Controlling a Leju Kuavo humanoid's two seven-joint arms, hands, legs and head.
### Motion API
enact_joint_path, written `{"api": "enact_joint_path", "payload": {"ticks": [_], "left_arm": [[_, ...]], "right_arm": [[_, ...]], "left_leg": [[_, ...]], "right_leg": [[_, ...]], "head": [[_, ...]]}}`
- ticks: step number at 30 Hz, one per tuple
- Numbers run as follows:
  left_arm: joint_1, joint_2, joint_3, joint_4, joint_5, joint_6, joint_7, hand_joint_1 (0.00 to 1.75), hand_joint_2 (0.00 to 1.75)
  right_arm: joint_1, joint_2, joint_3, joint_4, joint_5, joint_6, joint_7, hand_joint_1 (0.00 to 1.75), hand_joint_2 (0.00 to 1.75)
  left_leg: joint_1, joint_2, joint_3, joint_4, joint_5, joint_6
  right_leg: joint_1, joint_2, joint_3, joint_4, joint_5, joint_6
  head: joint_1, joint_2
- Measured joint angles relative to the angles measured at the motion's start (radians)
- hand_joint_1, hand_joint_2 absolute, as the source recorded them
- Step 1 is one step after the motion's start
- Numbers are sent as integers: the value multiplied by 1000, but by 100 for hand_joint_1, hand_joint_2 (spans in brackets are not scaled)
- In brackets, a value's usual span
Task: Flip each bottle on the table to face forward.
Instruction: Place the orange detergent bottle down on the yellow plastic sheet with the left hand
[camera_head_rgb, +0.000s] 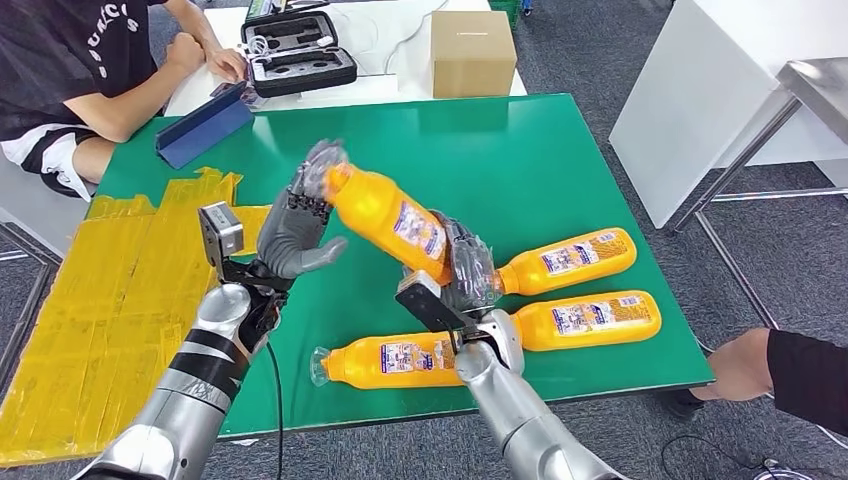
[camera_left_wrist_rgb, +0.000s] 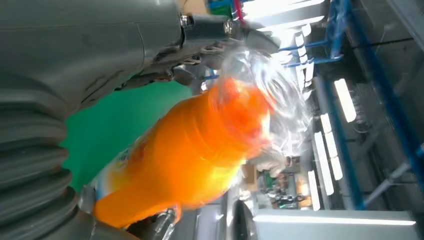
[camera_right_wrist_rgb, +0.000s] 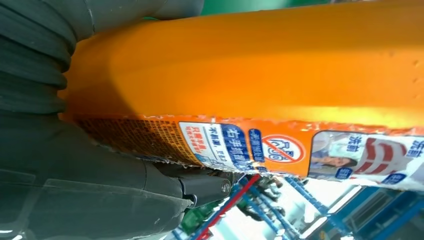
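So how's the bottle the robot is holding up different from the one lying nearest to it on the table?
The held bottle is off the table, tilted, gripped by the right hand, with the left hand at its clear end. The nearest bottle lies flat and untouched on the green table. Both are orange with labels.

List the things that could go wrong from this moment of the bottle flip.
1. The lifted bottle hangs tilted above the green table, its base in the right hand and its neck at the left hand; a weak hold at either end could let it drop.
2. A drop would probably hit the bottle lying below.
3. A person's leg is at the table's near right edge, close to the right arm's path.
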Motion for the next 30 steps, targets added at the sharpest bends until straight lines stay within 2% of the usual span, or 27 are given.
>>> {"api": "enact_joint_path", "payload": {"ticks": [10, 20, 22, 24, 26, 30], "left_arm": [[7, -6, -14, 19, 90, -36, 15, 0, 175], [8, -6, -21, 20, 107, -42, 16, 3, 175], [9, -6, -22, 20, 106, -25, 12, 22, 175], [12, -8, -24, 20, 100, 9, 4, 104, 175], [19, -11, -26, 17, 95, 40, -2, 172, 175], [33, -16, -26, 2, 97, 80, -4, 175, 175]], "right_arm": [[-10, 21, 52, 27, -11, -4, -19, 175, 175], [-20, 31, 65, 47, -13, -8, -21, 175, 175], [-24, 32, 67, 54, -13, -9, -20, 175, 175], [-28, 33, 70, 64, -14, -11, -19, 175, 175], [-32, 34, 73, 74, -17, -13, -19, 175, 175], [-36, 35, 78, 88, -22, -18, -19, 175, 175]], "left_leg": [[0, 0, -2, 0, 0, 0], [0, 0, -2, 0, 0, 0], [0, 0, -2, 0, 0, 0], [0, 0, -2, 0, 0, 0], [0, 0, -2, 0, 0, 0], [0, 0, -2, 0, 0, 0]], "right_leg": [[0, 0, -1, 0, 0, 0], [0, 0, -2, 0, 0, 0], [0, 0, -2, 0, 0, 0], [0, 0, -2, 0, 0, 0], [0, 0, -2, 0, 0, 0], [0, 0, -2, 0, 0, 0]], "head": [[0, 0], [0, 0], [0, 0], [0, 0], [0, 0], [0, 0]]}}
